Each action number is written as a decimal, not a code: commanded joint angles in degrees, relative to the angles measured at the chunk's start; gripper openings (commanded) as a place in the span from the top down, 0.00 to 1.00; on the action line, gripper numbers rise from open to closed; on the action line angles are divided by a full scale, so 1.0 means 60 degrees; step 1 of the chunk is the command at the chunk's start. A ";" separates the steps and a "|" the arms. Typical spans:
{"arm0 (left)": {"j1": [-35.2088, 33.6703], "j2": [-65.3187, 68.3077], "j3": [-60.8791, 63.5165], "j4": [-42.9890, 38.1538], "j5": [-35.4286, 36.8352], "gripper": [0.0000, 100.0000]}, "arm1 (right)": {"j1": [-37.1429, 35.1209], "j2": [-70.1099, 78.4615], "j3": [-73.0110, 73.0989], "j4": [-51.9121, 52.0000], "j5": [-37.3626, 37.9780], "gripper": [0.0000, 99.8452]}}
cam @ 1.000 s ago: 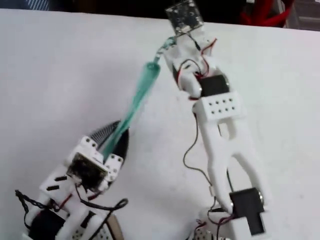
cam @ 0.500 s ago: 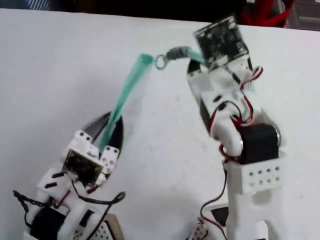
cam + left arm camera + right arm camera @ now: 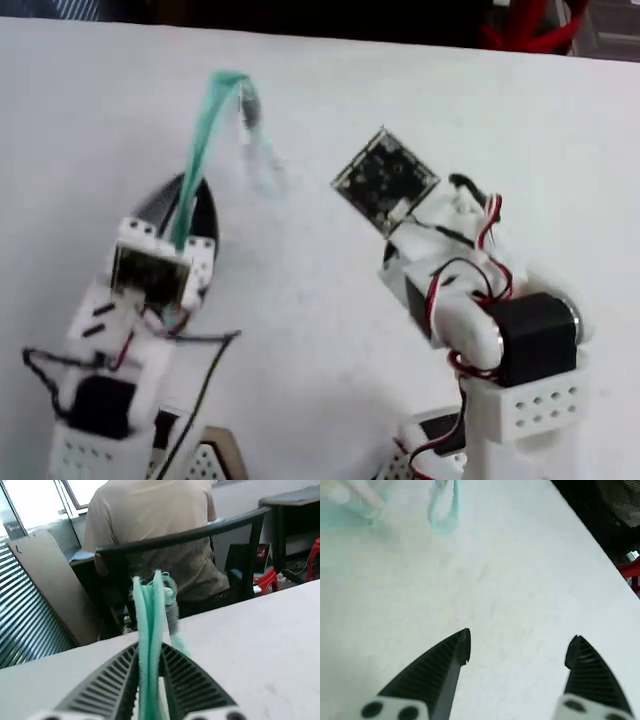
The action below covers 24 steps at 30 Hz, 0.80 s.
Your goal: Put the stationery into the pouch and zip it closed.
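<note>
Left gripper (image 3: 150, 652): clamping the pouch (image 3: 151, 605) by one end, edge-up, probably anchoring it so the zip can be pulled.
Right gripper (image 3: 517, 647): hanging wide open over the table (image 3: 330, 330), near the pouch, touching nothing.
Pull (image 3: 247, 108): dangling at the pouch's far end, blurred.
Stationery: can't tell if it's sitting inside.
Zip: can't tell if closed.

Nothing legible at this moment: no word, number or label reads clearly. The green pouch (image 3: 198, 150) between the left arm's fingers (image 3: 107, 682) shows plain material, the table (image 3: 80, 90) plain white.
</note>
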 commanded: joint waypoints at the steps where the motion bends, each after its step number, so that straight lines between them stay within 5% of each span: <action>1: -0.0154 0.2161 -0.2007 -0.0659 -0.0029 0.98 | 0.0388 -0.0212 0.0864 -0.0066 0.1114 0.71; 7: -0.0110 0.3817 -0.3516 -0.1509 -0.0557 0.98 | 0.1927 -0.0462 0.2755 -0.2513 0.0264 0.72; 16: 0.0945 0.7656 -0.3634 -0.5700 -0.3531 0.98 | 0.2864 -0.0271 0.7004 -0.6821 -0.0454 0.87; 20: 0.1839 0.9516 -0.3648 -0.7473 -0.4396 0.98 | 0.3099 -0.0271 0.8088 -0.8579 -0.2051 0.87; 24: 0.2410 1.0879 -0.3634 -0.7839 -0.4484 0.98 | 0.3465 -0.0256 0.8278 -0.9297 -0.2945 0.87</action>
